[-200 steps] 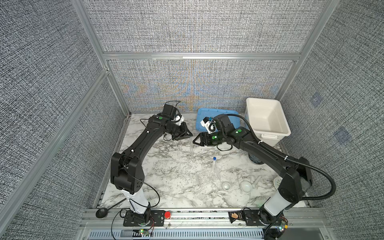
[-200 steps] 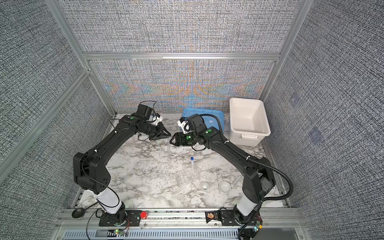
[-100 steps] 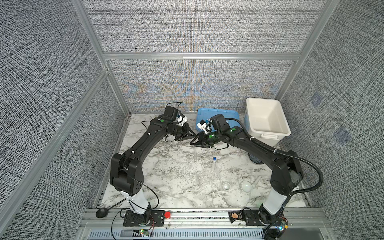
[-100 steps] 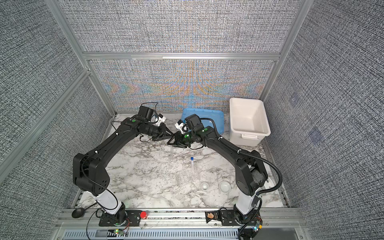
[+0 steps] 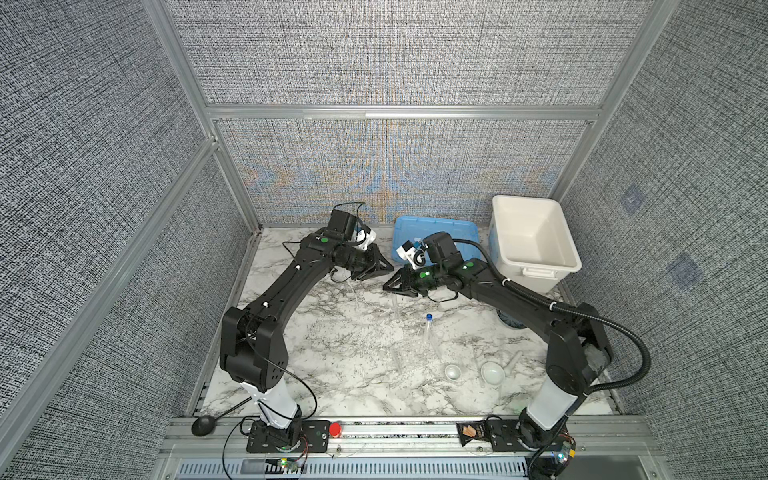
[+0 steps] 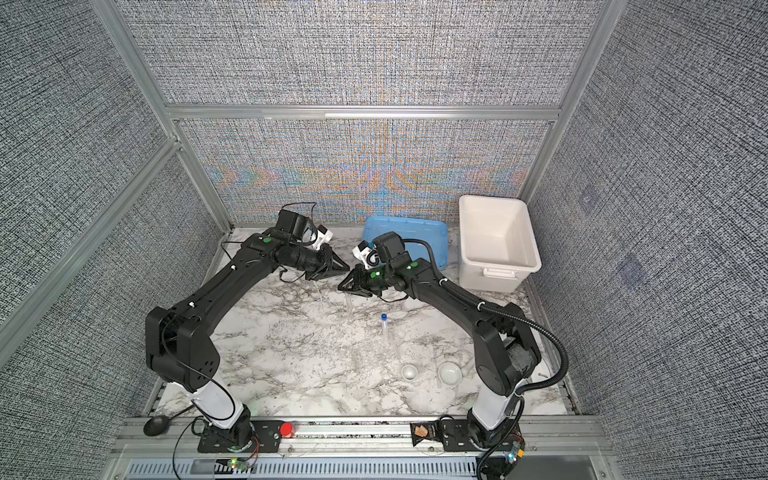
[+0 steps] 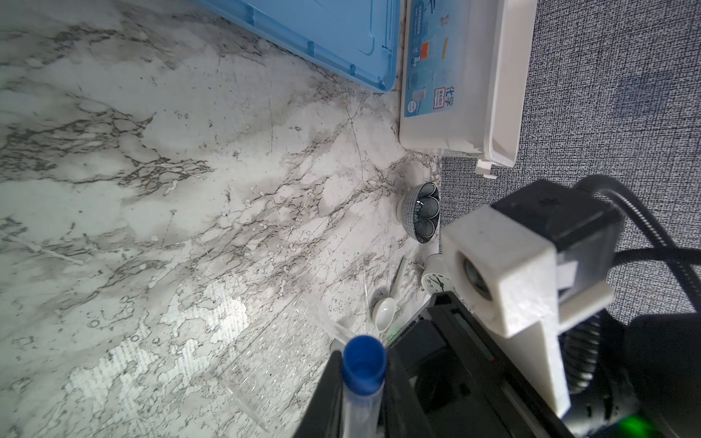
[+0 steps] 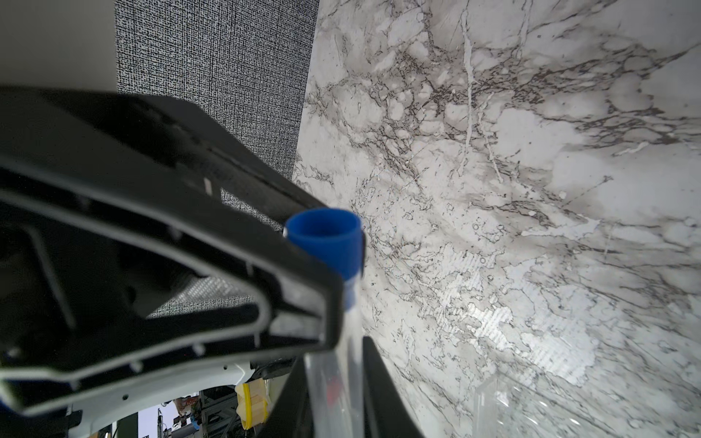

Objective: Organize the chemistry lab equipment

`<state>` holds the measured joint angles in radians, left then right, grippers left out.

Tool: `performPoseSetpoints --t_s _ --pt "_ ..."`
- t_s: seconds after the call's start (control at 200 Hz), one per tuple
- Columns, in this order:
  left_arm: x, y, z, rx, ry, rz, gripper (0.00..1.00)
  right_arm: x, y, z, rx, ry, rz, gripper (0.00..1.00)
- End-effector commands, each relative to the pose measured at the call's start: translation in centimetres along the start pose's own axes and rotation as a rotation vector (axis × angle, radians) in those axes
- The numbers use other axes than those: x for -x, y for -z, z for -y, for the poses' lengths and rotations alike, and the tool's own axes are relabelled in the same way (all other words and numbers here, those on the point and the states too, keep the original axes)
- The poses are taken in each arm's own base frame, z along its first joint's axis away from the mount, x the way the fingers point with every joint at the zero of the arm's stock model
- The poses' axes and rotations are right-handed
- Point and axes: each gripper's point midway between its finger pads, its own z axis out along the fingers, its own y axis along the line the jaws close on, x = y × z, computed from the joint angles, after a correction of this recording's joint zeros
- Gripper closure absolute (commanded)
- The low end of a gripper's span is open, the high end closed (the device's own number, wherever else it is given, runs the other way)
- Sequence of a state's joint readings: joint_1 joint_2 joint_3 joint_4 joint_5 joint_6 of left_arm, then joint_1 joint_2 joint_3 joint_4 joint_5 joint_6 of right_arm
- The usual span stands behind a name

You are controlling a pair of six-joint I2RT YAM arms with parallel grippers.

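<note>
in both top views our left gripper (image 5: 388, 271) and right gripper (image 5: 386, 286) meet tip to tip above the marble table (image 5: 332, 353), seemingly for a handover. left wrist: its jaws clamp the blue-capped tube (image 7: 363, 364) upright. right wrist: right jaws pinch the same tube lower down.

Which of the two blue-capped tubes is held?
The rear tube, clamped just under its cap by the jaws of the left gripper. The other tube, nearer the front, has no gripper on it.
</note>
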<state>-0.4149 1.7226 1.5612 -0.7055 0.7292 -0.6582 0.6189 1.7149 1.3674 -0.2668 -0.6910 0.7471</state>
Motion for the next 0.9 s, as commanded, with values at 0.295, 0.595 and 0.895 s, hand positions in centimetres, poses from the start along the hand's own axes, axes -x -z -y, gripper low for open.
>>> performPoseSetpoints --t_s 0.295,0.595,0.895 --pt "0.3 1.0 1.5 -0.037 -0.041 0.030 0.73 0.4 -0.2 -0.2 0.017 0.026 0.015 0.86" --pt "-0.2 3.0 3.1 -0.047 -0.118 0.062 0.43 0.5 -0.1 0.0 -0.041 0.133 0.039 0.88" --pt "-2.2 3.9 4.0 -0.114 -0.168 0.020 0.28 0.8 0.8 -0.9 -0.129 0.372 0.133 0.88"
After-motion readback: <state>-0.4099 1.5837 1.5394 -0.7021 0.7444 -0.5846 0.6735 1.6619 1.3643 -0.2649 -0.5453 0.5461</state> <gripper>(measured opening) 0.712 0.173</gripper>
